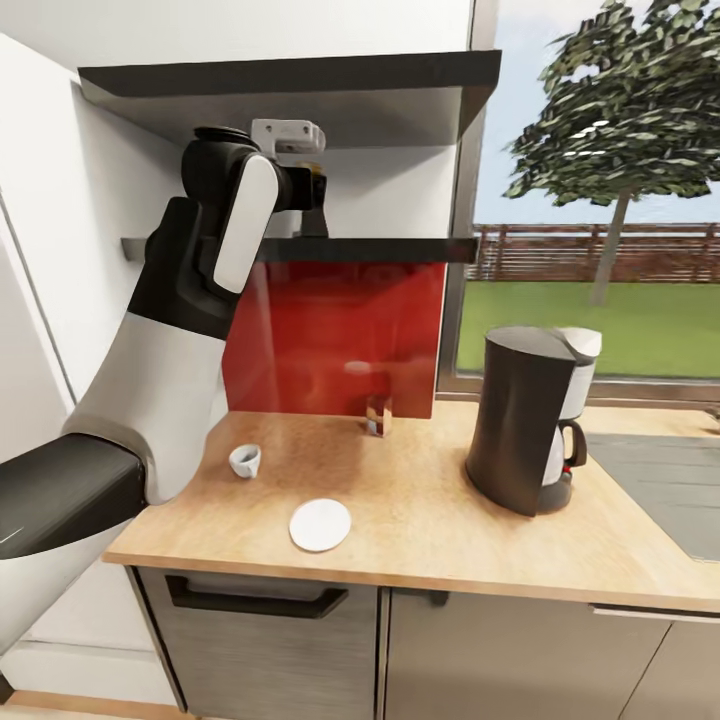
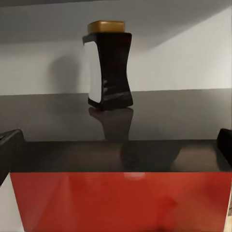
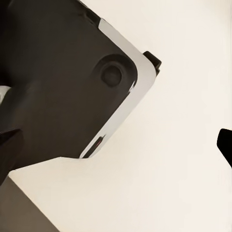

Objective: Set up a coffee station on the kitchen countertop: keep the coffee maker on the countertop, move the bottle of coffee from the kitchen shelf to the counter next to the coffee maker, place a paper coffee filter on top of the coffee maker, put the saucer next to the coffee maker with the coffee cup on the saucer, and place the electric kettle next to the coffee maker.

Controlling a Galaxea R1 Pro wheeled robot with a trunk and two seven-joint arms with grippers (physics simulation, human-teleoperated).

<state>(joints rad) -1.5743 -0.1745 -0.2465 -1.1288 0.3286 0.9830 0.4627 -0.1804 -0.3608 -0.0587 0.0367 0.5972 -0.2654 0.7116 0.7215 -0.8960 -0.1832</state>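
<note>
The bottle of coffee (image 2: pixel 110 65), dark brown with a yellow cap, stands upright on the glossy dark kitchen shelf (image 2: pixel 169 116). My left gripper (image 2: pixel 116 142) is open at the shelf's front edge, short of the bottle and holding nothing. In the head view my left arm is raised to the shelf (image 1: pixel 390 250), with the left gripper (image 1: pixel 312 205) just above it. On the countertop (image 1: pixel 430 520) stand the coffee maker (image 1: pixel 530 430) at the right, the white coffee cup (image 1: pixel 245 460) at the left and the saucer (image 1: pixel 320 524) near the front edge. My right gripper (image 3: pixel 116 147) is open and empty.
A red backsplash panel (image 1: pixel 340 340) rises behind the counter, with a small brownish object (image 1: pixel 378 415) at its foot. A thicker grey slab (image 1: pixel 300 75) hangs above the shelf. A grey inset surface (image 1: pixel 660 480) lies to the right of the coffee maker, under the window.
</note>
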